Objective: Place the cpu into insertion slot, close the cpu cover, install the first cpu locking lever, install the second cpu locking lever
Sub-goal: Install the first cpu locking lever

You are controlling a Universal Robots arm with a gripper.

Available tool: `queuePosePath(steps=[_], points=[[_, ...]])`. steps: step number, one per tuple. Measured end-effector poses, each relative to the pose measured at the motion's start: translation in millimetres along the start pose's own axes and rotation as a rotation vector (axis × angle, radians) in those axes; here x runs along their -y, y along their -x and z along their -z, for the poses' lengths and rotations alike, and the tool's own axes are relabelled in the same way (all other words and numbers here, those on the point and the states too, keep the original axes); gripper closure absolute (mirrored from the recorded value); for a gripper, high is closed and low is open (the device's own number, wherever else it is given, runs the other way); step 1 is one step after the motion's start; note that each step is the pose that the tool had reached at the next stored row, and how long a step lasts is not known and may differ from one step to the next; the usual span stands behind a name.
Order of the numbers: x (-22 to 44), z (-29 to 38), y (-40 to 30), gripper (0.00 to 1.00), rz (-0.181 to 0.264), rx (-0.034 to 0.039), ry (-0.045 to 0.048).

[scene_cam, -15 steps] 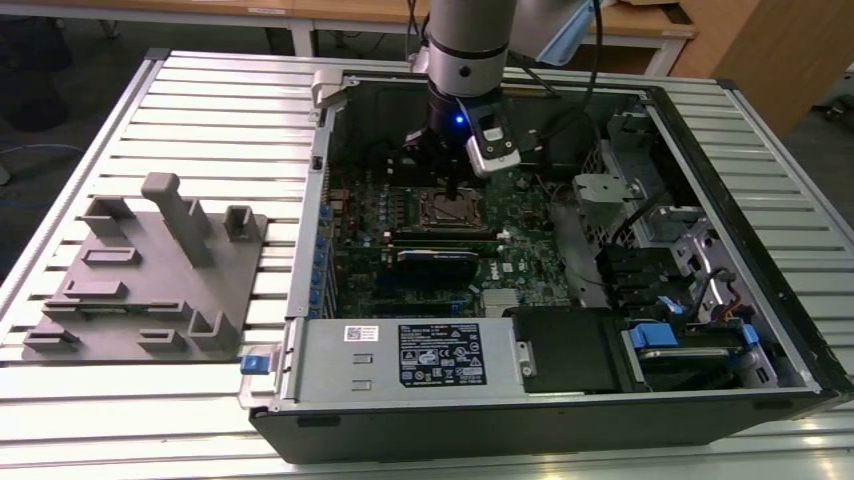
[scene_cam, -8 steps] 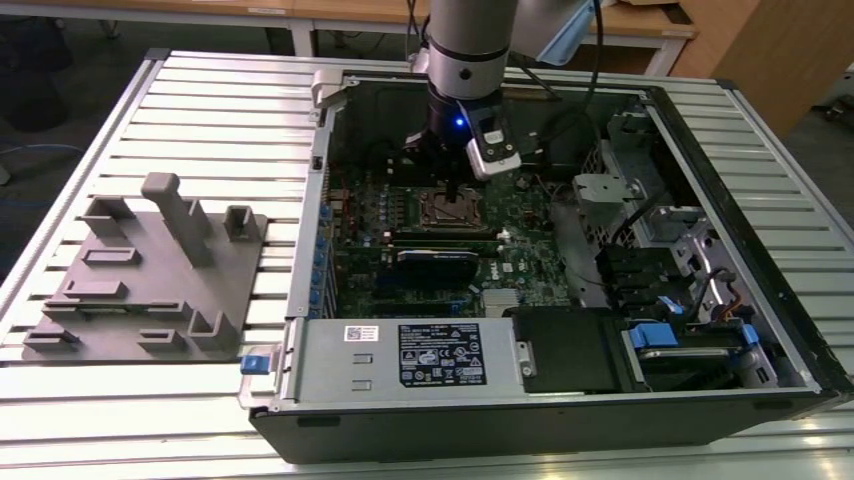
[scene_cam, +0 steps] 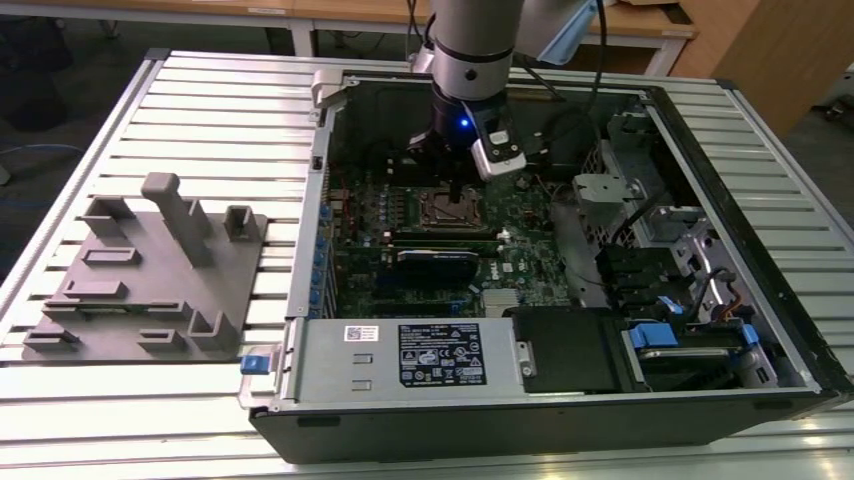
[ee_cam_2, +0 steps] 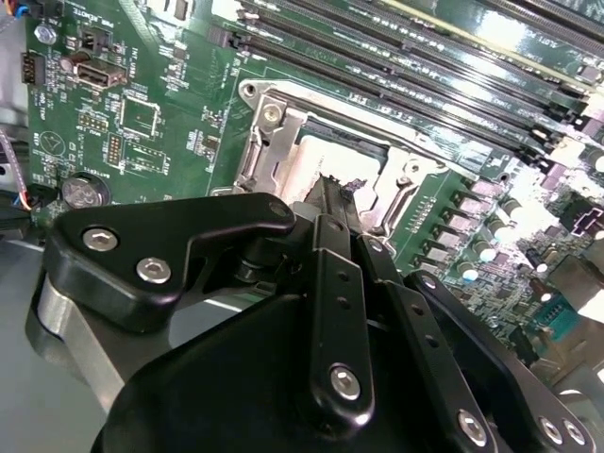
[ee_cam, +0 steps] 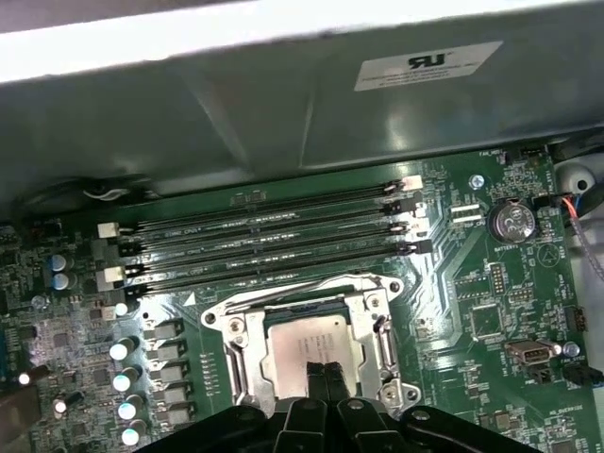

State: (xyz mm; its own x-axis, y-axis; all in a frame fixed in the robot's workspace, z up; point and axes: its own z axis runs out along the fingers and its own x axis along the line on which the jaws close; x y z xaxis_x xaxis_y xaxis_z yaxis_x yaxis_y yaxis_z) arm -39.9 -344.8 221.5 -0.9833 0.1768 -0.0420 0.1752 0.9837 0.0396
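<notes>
The insertion slot [scene_cam: 454, 208] sits mid-board inside the open computer case. In both wrist views the cpu [ee_cam: 300, 347] [ee_cam_2: 310, 162] lies in it, pale silver top up. The cpu cover [ee_cam: 243, 351] [ee_cam_2: 257, 151], a silvery frame, appears to lie flat around the chip. My gripper [ee_cam: 326, 371] [ee_cam_2: 336, 192] [scene_cam: 461, 188] hangs straight over the cpu, its black fingertips pressed together with nothing between them, at or just above the chip's top. The tips hide part of the chip.
Long black memory slots [ee_cam: 264, 236] run beside the socket toward the case wall [ee_cam: 302, 113]. Capacitors [ee_cam: 123, 377] and a coin battery [ee_cam: 511, 222] flank it. A grey fixture block [scene_cam: 147, 270] lies on the slatted table at the exterior view's left. Drive bays and cables [scene_cam: 667, 270] crowd the right.
</notes>
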Motion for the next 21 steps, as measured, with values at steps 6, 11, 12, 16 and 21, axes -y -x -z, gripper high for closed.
queuePosePath(steps=[6, 11, 12, 16, 21], points=[[1.4, -0.2, 0.3, 0.89, 0.0, 0.0, 0.0002], [1.4, 2.7, 0.4, 0.89, 0.0, 0.0, 0.0], [1.4, 3.0, 0.4, 0.89, 0.0, 0.0, 0.0001], [2.2, 3.2, 0.6, 0.89, 0.0, -0.0002, 0.0005], [4.8, 3.1, 1.0, 0.89, 0.0, -0.0006, 0.0035]])
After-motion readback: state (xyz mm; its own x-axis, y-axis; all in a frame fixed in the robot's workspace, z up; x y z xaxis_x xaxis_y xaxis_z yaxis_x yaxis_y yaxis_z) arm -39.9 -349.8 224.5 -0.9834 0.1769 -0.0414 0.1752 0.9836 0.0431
